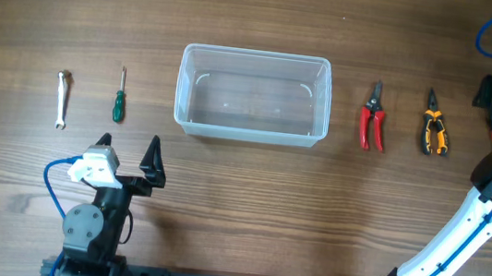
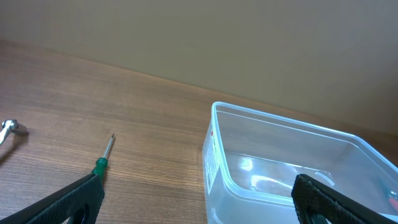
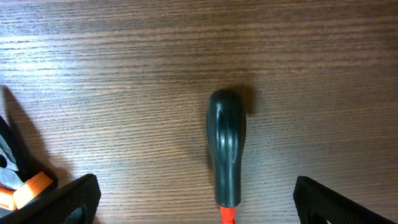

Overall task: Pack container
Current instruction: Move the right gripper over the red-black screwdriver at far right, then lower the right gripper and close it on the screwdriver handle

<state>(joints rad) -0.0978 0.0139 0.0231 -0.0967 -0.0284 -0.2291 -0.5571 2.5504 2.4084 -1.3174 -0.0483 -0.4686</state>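
R gripper (image 3: 199, 202) over black-handled screwdriver (image 3: 226, 143)

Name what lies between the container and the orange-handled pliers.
The red-handled cutters lie between the container and the orange-handled pliers, seen in the overhead view.

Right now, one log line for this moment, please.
container empty | left fingers open, nothing held | right fingers open above black-handled screwdriver, not gripping

Robotics lab; wooden table (image 1: 250, 185), robot arm (image 1: 458, 236), hand tools (image 1: 375, 117)
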